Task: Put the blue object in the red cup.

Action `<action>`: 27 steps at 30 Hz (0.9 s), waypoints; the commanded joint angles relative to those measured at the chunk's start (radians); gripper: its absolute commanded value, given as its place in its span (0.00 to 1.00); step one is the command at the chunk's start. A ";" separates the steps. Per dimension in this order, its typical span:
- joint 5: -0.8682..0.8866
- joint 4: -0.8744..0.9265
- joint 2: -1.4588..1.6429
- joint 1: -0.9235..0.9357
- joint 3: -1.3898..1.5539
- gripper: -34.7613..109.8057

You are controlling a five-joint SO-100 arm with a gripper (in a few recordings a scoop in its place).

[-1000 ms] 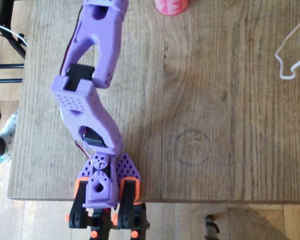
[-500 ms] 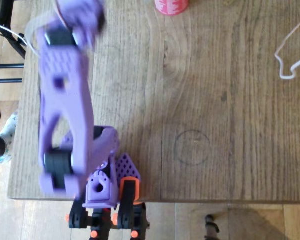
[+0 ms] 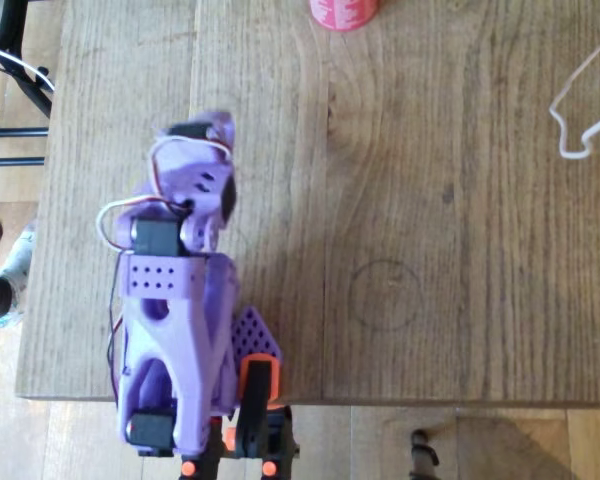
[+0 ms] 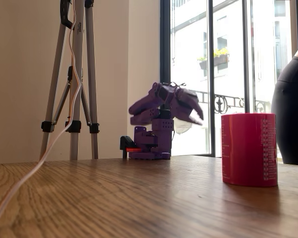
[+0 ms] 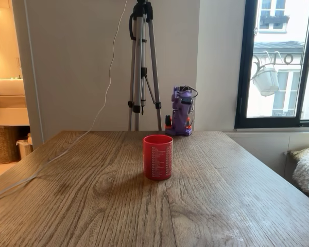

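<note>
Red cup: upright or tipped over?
Upright. In both fixed views the red cup stands on its base on the wooden table, walls vertical, its open rim level on top.

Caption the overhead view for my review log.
Purple arm folded back over its base at the table edge, red cup upright at the picture's top edge.

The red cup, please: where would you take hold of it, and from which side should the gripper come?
Probably the rim, from above: the red cup stands upright, mouth open upward, walls straight, so one finger could slip inside and one outside. Whether the gripper could span the whole cup is unclear.
</note>
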 commanded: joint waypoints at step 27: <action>0.008 -0.017 0.032 0.048 0.067 0.24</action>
